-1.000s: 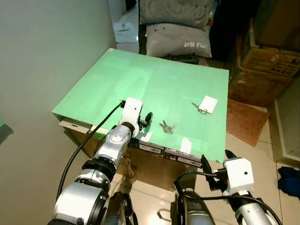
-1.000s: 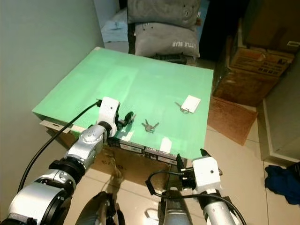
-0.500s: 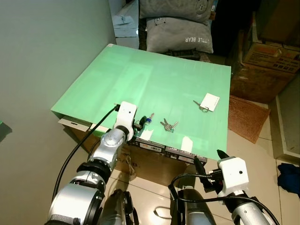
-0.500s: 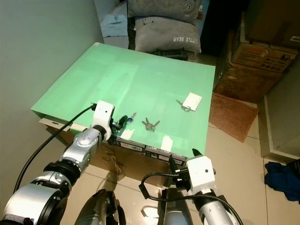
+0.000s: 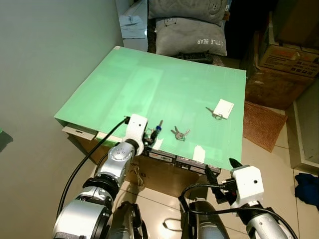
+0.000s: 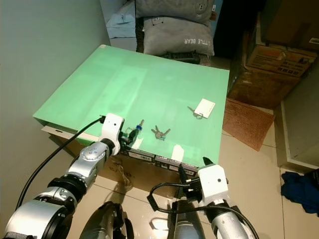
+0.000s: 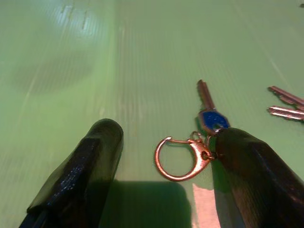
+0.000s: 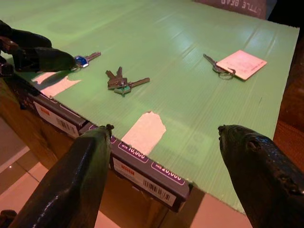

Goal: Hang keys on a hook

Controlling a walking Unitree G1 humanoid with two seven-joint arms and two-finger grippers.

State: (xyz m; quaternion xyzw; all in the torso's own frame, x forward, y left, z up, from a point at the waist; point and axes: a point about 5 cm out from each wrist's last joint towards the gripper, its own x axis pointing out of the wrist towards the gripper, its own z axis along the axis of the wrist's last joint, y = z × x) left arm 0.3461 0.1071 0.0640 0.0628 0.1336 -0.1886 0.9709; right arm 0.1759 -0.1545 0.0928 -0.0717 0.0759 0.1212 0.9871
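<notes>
Risk of open left gripper (image 7: 164, 166) nudging blue key (image 7: 212, 118) across worktop (image 5: 164, 84) instead of pinching its clasp (image 7: 183, 159); right gripper (image 8: 164, 156) open too.

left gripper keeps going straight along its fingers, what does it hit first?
Likely the copper-coloured clasp ring lying between the left gripper and its open fingers, then the attached blue-headed key. Beyond that, bare green board, as far as visible.

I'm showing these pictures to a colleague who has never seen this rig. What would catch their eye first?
Probably the bright green board laid over cardboard boxes. At its near edge the left gripper rests with open fingers around a blue-headed key on a copper clasp. A loose key bunch lies beside it, and a key with a white tag farther right; the right gripper hovers open off the near edge.
</notes>
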